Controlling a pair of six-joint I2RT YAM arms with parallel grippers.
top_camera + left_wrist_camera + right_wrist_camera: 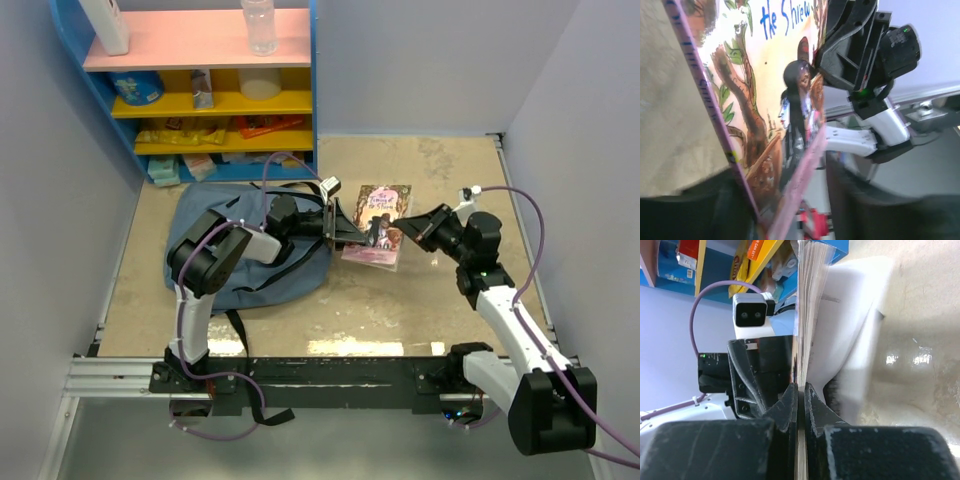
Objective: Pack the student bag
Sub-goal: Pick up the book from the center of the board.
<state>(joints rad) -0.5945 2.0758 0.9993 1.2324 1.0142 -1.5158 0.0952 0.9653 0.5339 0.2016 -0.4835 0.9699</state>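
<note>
The student bag point(205, 208), slate-blue with black straps, lies flat at the left of the table, partly under my left arm. To its right a picture book point(386, 214) with a pink-edged cover is lifted off the table and tilted. My right gripper point(408, 230) is shut on the book's right edge, its fingertips point(801, 390) pinching the pages point(812, 300). My left gripper point(345, 228) reaches in from the bag side and straddles the opposite edge. In the left wrist view the cover point(755, 90) runs between its blurred jaws point(790, 210), with a gap still showing on one side.
A blue shelf unit point(312, 90) with pink and yellow boards stands at the back left, holding a clear bottle point(258, 25) and snack packs. Grey walls close in both sides. A metal rail point(300, 372) runs along the near edge.
</note>
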